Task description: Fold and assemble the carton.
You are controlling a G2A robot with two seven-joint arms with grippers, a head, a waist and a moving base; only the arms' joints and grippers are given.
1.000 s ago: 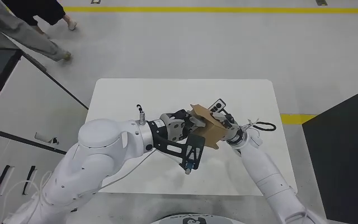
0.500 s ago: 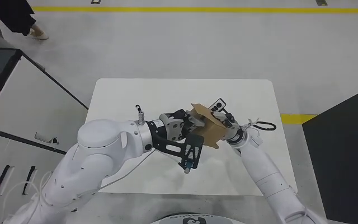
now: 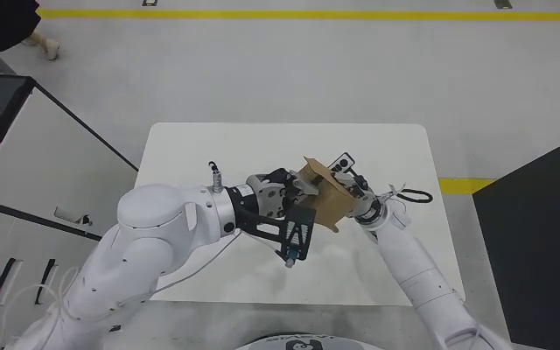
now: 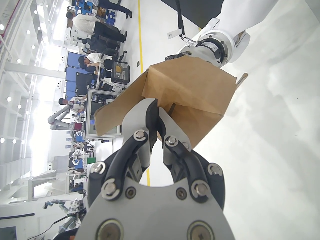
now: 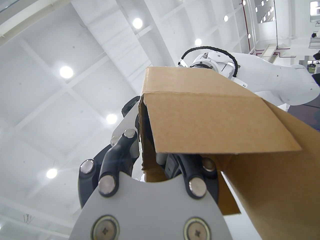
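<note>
L gripper [image 3: 292,192] [image 4: 156,111] is at the robot-left side of the carton [image 3: 322,194] [image 4: 190,91] [image 5: 212,123]. Its fingers are shut on each other at the carton's open side, w/ no cardboard btwn the pads. Carton is brown, part-folded and tilted, flaps not closed, one sticking up on its far side. R gripper [image 3: 352,198] [image 5: 150,146] is at the carton's opp. side, clamped on a wall panel that runs down btwn its fingers. White table [image 3: 219,149] is under the carton, approx. mid-table; can't tell if the carton's lowest corner touches it. Well beyond the carton: grey floor w/ yellow line [image 3: 306,15].
</note>
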